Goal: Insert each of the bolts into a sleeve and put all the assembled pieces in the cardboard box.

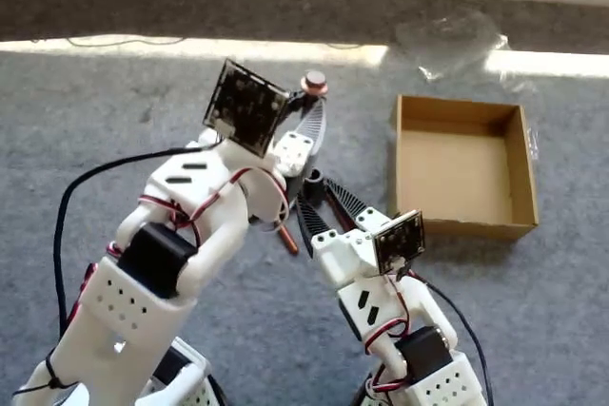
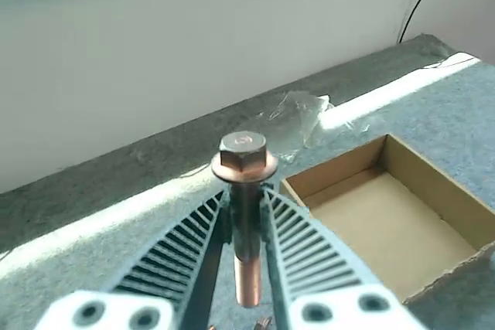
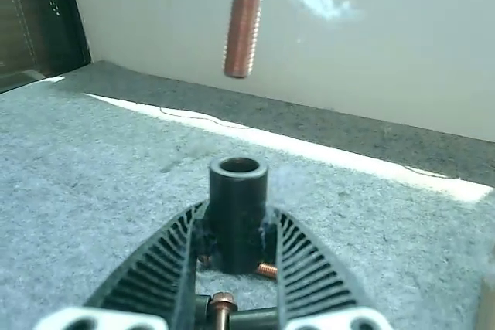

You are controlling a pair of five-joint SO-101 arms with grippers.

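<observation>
Left gripper [image 2: 246,192] pinches a copper bolt [image 2: 246,256] head-up, frame centre; right gripper [image 3: 237,222] clamps the black sleeve [image 3: 237,195], bore up to receive it.

The bolt [image 2: 246,222] is copper-toned metal, threaded and glossy along its shank, while the sleeve [image 3: 237,206] is dark and matt. The cardboard box [image 2: 387,222] is plain brown card, matt, on rough grey felt-like cloth [image 1: 143,111]; the clear plastic bag [image 1: 447,40] is shiny and crinkled.
</observation>
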